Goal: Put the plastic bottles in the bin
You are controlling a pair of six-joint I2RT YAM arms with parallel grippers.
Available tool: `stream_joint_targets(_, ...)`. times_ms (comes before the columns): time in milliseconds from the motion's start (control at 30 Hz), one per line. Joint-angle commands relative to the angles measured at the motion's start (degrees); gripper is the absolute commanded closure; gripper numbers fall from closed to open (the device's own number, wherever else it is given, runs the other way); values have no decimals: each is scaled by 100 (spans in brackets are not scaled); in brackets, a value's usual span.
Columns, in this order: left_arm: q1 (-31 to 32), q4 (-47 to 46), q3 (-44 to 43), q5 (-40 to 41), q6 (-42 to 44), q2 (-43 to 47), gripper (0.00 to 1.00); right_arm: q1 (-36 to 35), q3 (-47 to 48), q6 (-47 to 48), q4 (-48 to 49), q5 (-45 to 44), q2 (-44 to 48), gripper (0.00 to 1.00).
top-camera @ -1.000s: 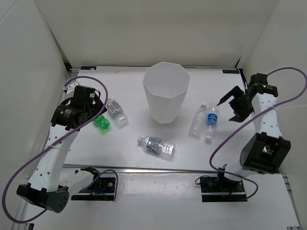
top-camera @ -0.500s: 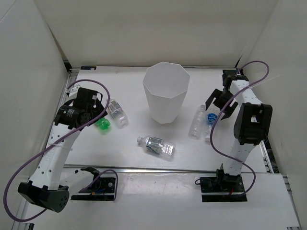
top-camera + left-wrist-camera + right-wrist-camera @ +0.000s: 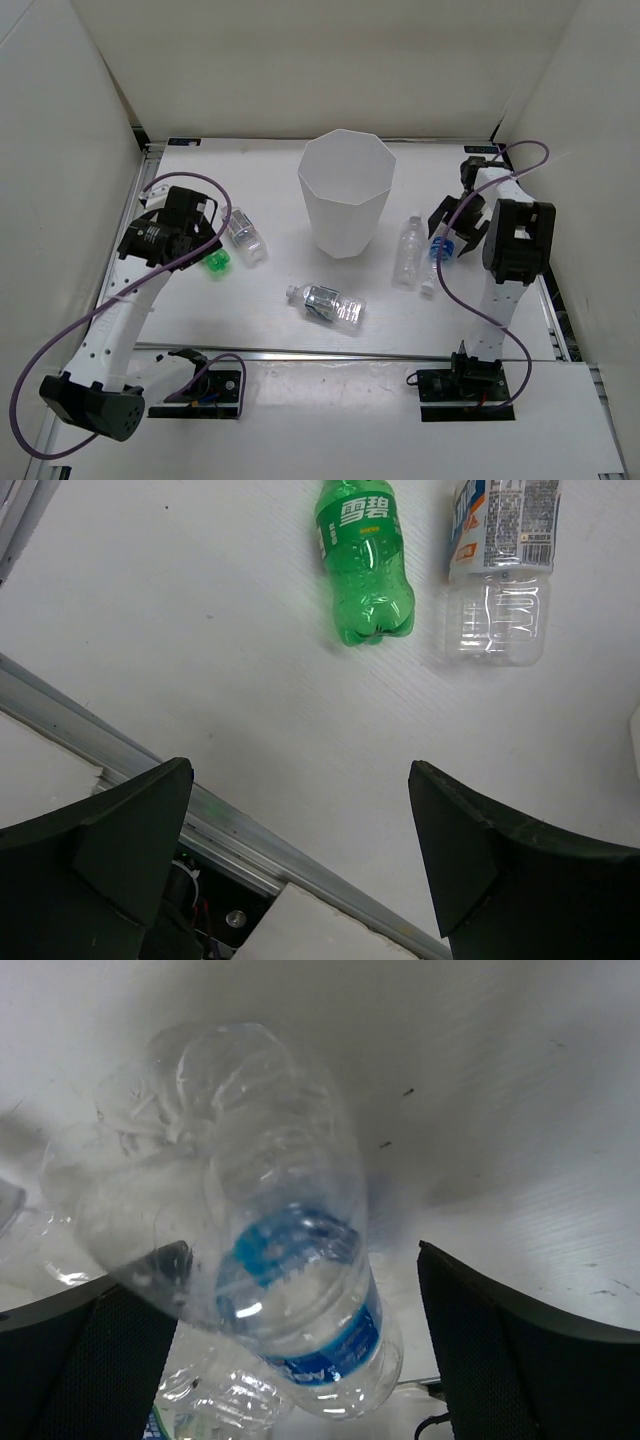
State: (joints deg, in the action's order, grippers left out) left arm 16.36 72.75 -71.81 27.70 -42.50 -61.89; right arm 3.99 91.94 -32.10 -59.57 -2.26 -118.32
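1. The right gripper (image 3: 302, 1252) is spread wide, one finger (image 3: 520, 1360) on each side of the blue bottle (image 3: 300, 1290). Whether either finger touches it cannot be told.
2. The blue bottle lies flat on the table (image 3: 280, 170), right of the bin (image 3: 345, 190). Its long axis runs far to near, with the base under the gripper and the cap toward the near edge.
3. The right clear bottle (image 3: 407, 250) lies just beside it on the bin side, roughly parallel, with its neck toward the far wall.
4. The left gripper (image 3: 300, 780) is spread wide and holds nothing. It hangs over the table left of the bin.
5. The green bottle (image 3: 365, 565) lies ahead of it, its lobed base toward the fingers and its long axis running away from them.
6. The left clear bottle (image 3: 500, 570) lies just beside the green one on the bin side, base likewise toward the fingers, and the two are apart.
7. The front bottle (image 3: 328, 303) lies crosswise, near of the bin, cap to the left, well apart from the others.
8. The bin stands upright mid-table, mouth up, and all five bottles are outside it.
9. From above, the right gripper hides the blue bottle's base, which the right wrist view shows in full.
10. From above, the left gripper covers part of the green bottle. The left wrist view shows its label and the metal rail (image 3: 250, 855) at the table's near edge.
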Motion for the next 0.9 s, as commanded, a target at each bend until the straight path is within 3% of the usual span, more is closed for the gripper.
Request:
stream_joint_targets(0,34,90,-44,148,-30,-16,0,41,201,81,68,331,-243,5)
stream_joint_targets(133,34,204,-44,148,-100,-69,0,41,254,142,68,464,-436,21)
stream_joint_targets(267,34,345,-44,148,-232,-131,0,93,254,142,68,464,-298,48)
stream_joint_targets(400,-19,284,79,148,-285,-78,0,146,288,142,121,525,106,58)
stream_joint_targets(567,-19,169,141,33,-285,-147,0,208,789,29,-177,420,792,59)
stream_joint_targets(667,-19,117,141,-107,-285,-262,0,313,1631,-42,-467,420,1249,59)
stream_joint_targets(767,-19,64,141,-160,-285,-367,0,523,3194,-42,-652,866,1478,59)
stream_joint_targets(867,-19,-59,141,-160,-285,-429,0,577,4355,-147,-243,1716,1610,52)
